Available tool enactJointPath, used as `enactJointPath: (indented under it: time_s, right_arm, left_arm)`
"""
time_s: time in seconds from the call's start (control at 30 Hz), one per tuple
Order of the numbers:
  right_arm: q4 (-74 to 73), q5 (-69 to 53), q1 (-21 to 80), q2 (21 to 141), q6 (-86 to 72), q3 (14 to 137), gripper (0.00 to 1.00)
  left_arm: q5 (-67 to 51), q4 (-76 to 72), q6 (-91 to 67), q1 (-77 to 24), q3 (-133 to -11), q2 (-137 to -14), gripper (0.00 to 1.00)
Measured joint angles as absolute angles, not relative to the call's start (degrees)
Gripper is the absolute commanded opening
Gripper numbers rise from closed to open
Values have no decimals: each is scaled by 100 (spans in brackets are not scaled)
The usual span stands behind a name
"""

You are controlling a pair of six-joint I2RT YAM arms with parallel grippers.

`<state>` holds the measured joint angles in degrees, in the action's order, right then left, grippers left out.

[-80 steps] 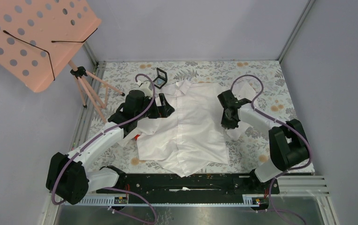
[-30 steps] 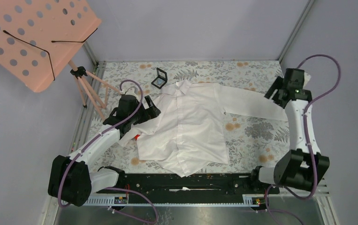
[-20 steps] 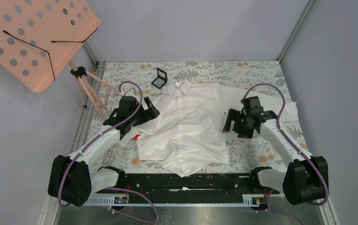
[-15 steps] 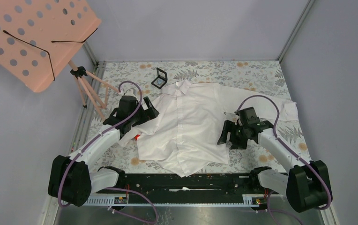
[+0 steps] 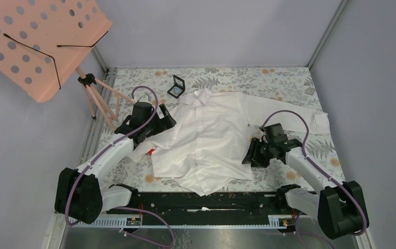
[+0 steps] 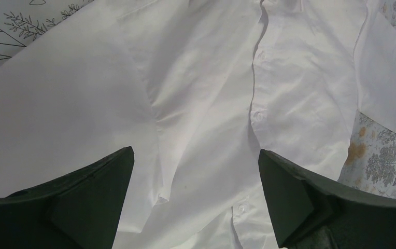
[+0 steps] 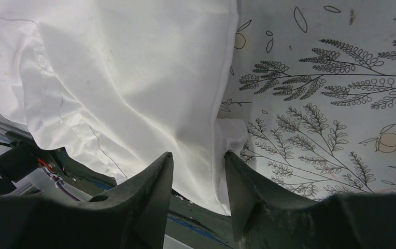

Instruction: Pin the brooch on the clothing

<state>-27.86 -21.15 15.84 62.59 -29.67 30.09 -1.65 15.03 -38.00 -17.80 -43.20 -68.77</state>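
Lying buttoned-side up in the middle of the top view, the white shirt (image 5: pixel 206 140) was spread flat, apparently to give a smooth face for pinning. The left gripper (image 6: pixel 196 207) hovered over its left-of-frame shoulder with fingers wide and nothing between them. The right gripper (image 7: pixel 198 155) sat at the shirt's right-hand side edge, fingers narrow with a fold of hem between them, probably to tug the cloth taut; whether it was actually pinched I could not tell. The brooch (image 5: pixel 174 91) seemed to be the pale speck inside the open black case (image 5: pixel 178 79) beside the collar, well apart from both grippers. A pink perforated stand (image 5: pixel 35 41) filled the upper left, clear of the work.
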Motion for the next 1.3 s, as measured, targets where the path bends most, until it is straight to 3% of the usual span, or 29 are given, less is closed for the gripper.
enactJointPath:
  time_s: [0.07, 0.2, 0.53, 0.77, 0.97, 1.17, 1.3]
  right_arm:
    - [-2794, -2106, 1586, 6213, -2967, 3011, 56]
    - [-2930, -1970, 1610, 6139, -2947, 3041, 56]
    - [-3356, -1776, 1697, 5662, -2886, 3203, 42]
    - [-3343, -1754, 1739, 5730, -2899, 3011, 40]
    - [-3350, -1750, 1785, 5739, -2930, 2991, 29]
    - [-3238, -1765, 1800, 5804, -2998, 2976, 2]
    - [-3282, -1717, 1802, 5806, -3011, 3072, 0]
  left_arm:
    - [-165, 1529, -3800, -1780, -4340, -6899, 99]
    - [-165, 1562, -3800, -1780, -4348, -6914, 99]
    - [-169, 1590, -3802, -1780, -4348, -6914, 99]
    - [-169, 1590, -3802, -1780, -4348, -6914, 99]
    - [-169, 1590, -3802, -1780, -4348, -6914, 99]
    - [-169, 1590, -3800, -1778, -4348, -6914, 99]
    - [-165, 1590, -3800, -1778, -4348, -6910, 99]
